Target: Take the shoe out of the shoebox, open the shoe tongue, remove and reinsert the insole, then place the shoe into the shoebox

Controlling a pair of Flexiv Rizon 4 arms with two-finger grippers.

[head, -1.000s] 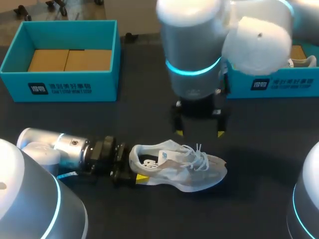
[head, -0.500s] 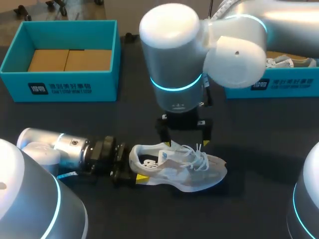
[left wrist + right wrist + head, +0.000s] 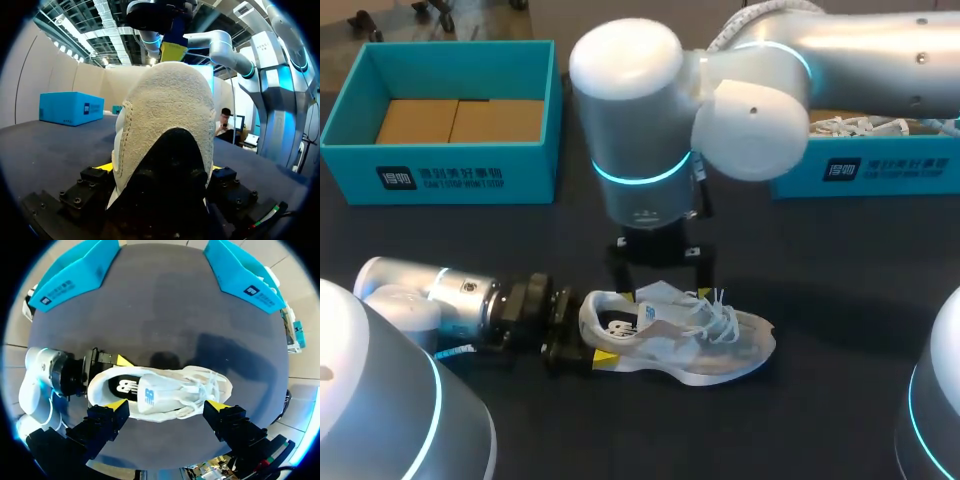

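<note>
On the dark table (image 3: pixel 840 285), toward its near edge, a white shoe (image 3: pixel 685 335) sits sole down with its opening upward, heel toward my left arm and toe toward the right. It is outside both boxes. Along the far edge stand two teal boxes, well apart from each other and from the shoe. The left box (image 3: pixel 440 172) holds a brown cardboard insert (image 3: pixel 460 120). The right box (image 3: pixel 880 170) holds another pale shoe (image 3: pixel 860 127) with loose laces.

The left gripper (image 3: pixel 592 338) lies low over the table and clamps the shoe's heel from both sides. The right gripper (image 3: pixel 661 285) hangs from above over the shoe's middle with its fingers spread wide, not gripping anything.

The head view alone looks into the boxes, and the right gripper's fingers are plainly visible there. The right wrist view shows both yellow tips standing apart along the same long side of the shoe, near the tongue and laces. It also shows the dark insole (image 3: pixel 122 387) inside the opening. I cannot tell whether those tips touch the shoe. The left wrist view is filled by the fuzzy back of the heel, with a yellow tip peeking out at each side.
</note>
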